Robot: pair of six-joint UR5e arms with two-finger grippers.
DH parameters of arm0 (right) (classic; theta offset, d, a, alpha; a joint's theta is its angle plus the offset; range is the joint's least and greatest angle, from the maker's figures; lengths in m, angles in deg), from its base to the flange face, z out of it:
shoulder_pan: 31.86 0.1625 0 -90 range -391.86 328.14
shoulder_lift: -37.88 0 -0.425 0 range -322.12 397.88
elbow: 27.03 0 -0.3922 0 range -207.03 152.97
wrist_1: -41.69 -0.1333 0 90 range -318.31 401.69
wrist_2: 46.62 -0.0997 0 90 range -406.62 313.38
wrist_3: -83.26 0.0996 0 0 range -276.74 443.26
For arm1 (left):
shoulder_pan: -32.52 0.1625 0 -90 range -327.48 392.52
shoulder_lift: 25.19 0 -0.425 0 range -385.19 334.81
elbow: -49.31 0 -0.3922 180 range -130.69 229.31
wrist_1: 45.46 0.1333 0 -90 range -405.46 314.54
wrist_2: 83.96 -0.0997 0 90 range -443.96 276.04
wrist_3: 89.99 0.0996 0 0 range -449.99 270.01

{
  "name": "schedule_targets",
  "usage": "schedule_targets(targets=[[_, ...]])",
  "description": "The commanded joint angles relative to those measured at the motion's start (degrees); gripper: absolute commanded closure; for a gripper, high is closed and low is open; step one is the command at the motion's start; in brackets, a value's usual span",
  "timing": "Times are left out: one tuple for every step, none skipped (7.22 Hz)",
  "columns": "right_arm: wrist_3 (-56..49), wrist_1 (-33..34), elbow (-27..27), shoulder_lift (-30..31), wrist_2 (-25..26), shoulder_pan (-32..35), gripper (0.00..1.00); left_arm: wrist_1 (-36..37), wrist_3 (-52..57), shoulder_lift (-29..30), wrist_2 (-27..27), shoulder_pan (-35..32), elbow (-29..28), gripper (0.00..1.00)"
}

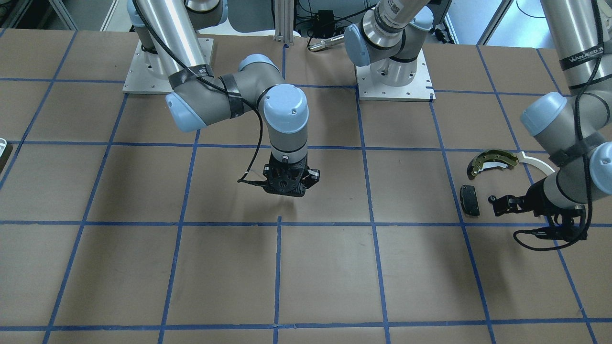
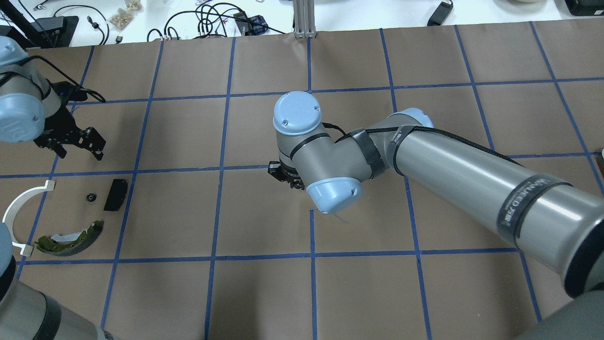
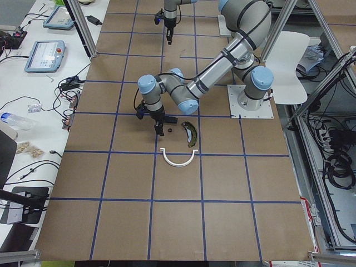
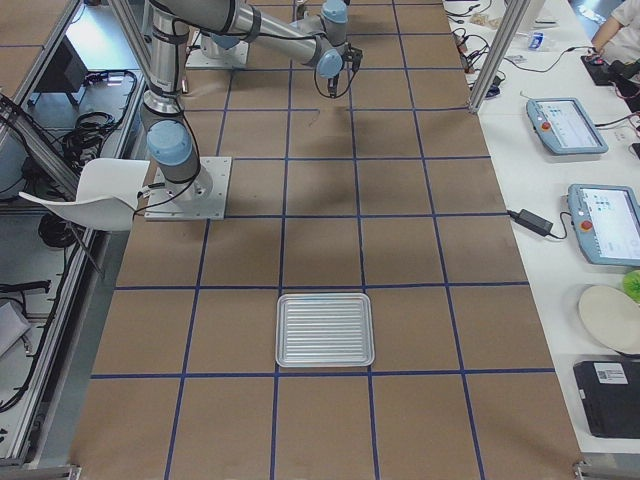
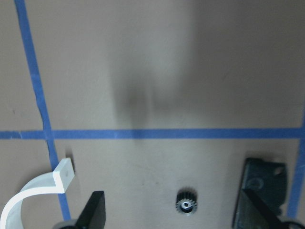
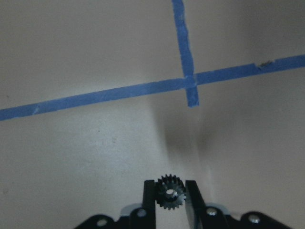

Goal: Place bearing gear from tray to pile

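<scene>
My right gripper (image 6: 170, 195) is shut on a small dark bearing gear (image 6: 170, 191) and holds it above the bare table near the middle (image 1: 286, 188). The pile lies at my left side: an olive-gold brake shoe (image 2: 71, 236), a white plastic arc (image 2: 21, 208) and a dark grey pad (image 2: 115, 194). A second small gear (image 2: 88, 197) lies on the table beside the pad. My left gripper (image 2: 80, 151) is open and empty just above that gear (image 5: 186, 205). The tray (image 4: 283, 330) shows whole only in the exterior right view and looks empty.
Blue tape lines grid the brown table. The arm bases (image 1: 394, 79) stand at the robot's side of the table. Cables and small devices (image 2: 207, 21) lie on the white bench beyond the far edge. The right arm's wrist (image 2: 330, 189) hangs over the table's middle.
</scene>
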Motion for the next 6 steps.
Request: schedule_targets(targets=[[0.1, 0.9, 0.7, -1.0, 1.9, 0.4, 0.00, -6.0, -6.6, -1.2, 2.9, -6.7, -3.9, 0.00], [-0.3, 0.6, 1.3, 0.2, 1.6, -0.9, 0.00, -7.2, -9.6, -2.1, 3.1, -9.9, -3.7, 0.00], [-1.1, -1.0, 4.0, 3.4, 1.9, -2.3, 0.00, -7.6, -13.1, -2.7, 5.1, -13.8, -3.7, 0.00], [-1.9, -8.3, 7.1, 7.8, 1.5, -4.6, 0.00, -7.6, -17.3, -2.4, 5.3, -18.0, -3.7, 0.00], [-7.1, -16.0, 10.0, 11.6, 1.9, -8.0, 0.00, -7.4, -20.4, -2.0, 5.6, -22.6, -3.4, 0.00], [-10.4, -24.6, 13.0, 15.4, 1.7, -12.4, 0.00, -7.2, -21.6, -1.4, 6.1, -26.1, -3.0, 0.00]])
